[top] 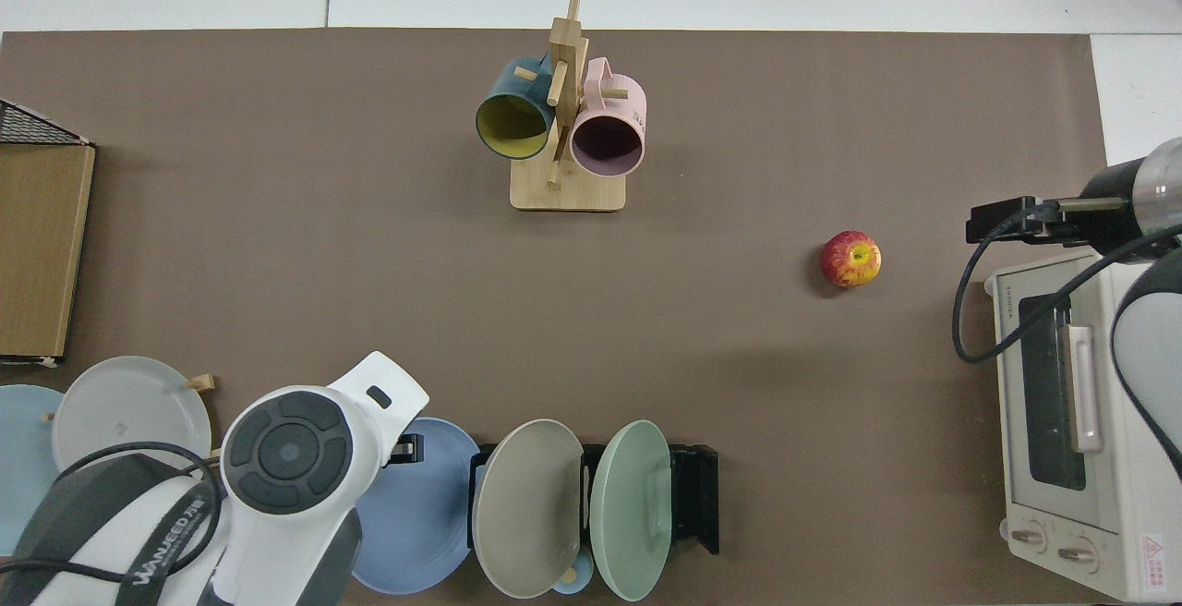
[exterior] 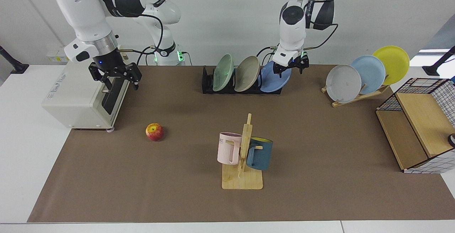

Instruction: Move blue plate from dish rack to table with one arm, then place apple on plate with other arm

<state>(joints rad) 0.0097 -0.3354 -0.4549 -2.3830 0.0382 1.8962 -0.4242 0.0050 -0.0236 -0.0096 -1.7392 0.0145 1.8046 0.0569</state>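
Hovering at the top edge of the blue plate, the left gripper has its fingers spread, one on each side of the rim (touching or not, I cannot tell). That plate leans in the end slot of the dish rack, beside a beige plate and a green plate. Well away from the rack, the apple lies on the table. The right gripper waits with fingers spread, beyond the apple over a toaster oven.

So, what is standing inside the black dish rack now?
The dish rack holds three leaning plates: a green plate, a beige plate and the blue plate. The left gripper hovers at the blue plate's upper rim, covering part of it.
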